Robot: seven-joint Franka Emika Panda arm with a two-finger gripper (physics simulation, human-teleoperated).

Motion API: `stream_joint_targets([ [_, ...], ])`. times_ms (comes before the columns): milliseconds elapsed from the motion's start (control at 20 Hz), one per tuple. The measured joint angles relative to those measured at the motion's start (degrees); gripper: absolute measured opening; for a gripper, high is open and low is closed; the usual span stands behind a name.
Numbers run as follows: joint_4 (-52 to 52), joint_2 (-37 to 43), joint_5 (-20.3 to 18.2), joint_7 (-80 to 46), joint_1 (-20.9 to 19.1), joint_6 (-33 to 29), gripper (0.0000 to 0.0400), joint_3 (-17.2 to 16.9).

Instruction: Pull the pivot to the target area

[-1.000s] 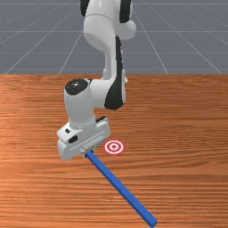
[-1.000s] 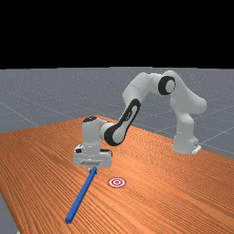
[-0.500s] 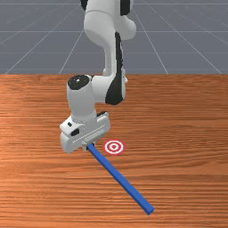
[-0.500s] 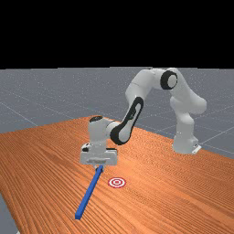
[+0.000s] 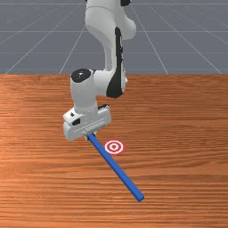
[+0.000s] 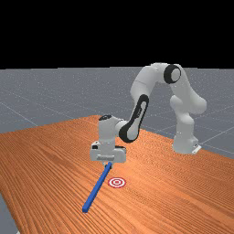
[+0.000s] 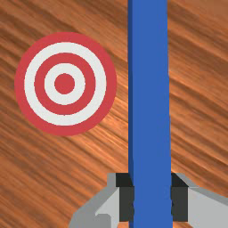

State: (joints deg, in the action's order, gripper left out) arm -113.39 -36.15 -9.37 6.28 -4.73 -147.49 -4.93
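My gripper (image 5: 90, 136) holds a long blue bar (image 5: 116, 167) near one end, at the front view's left of the red-and-white target (image 5: 114, 147). From there the bar slants toward the front view's lower right, passing close beside the target. Seen in the wrist view, the dark pads (image 7: 179, 203) of the gripper (image 7: 152, 202) press the blue bar (image 7: 150, 98) from both sides, and a strip of wood separates it from the round target (image 7: 65, 83). In the far view the bar (image 6: 97, 188) runs from the fingers to the lower left, left of the target (image 6: 117, 183).
The wooden table (image 6: 45, 160) lies under the hand and bar. The arm's base (image 6: 184, 141) stands at the far view's right, with the forearm (image 6: 138, 114) reaching over the table from it.
My hand has moved up the front view and slightly right, toward the arm's base, and the bar has come along in its grip. The bar now lies closer beside the target.
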Motion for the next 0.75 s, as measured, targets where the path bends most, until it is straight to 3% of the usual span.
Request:
stream_joint_targets([
  [150,-4.49,2.22,-0.05,1.33,-0.36,-2.06,0.0095,0.20],
  [200,-6.13,2.90,2.30,0.74,1.19,-3.29,0.0095,-1.41],
  [250,-5.81,3.03,1.00,2.46,-0.33,-0.81,0.0095,-0.03],
  [300,-8.09,3.90,1.64,1.70,0.51,-3.91,0.0095,-0.82],
  [400,-9.56,4.67,0.77,4.47,-0.95,-4.23,0.0095,0.53],
  [500,-11.97,5.87,-0.98,5.08,-1.90,-8.44,0.0095,1.67],
  [650,-10.77,6.03,0.87,4.12,-0.45,-4.38,0.0095,0.66],
  [700,-8.68,5.33,1.75,1.51,0.66,1.13,0.0095,-0.36],
  [750,-8.50,5.31,2.02,1.28,0.79,2.63,0.0206,-0.52],
])
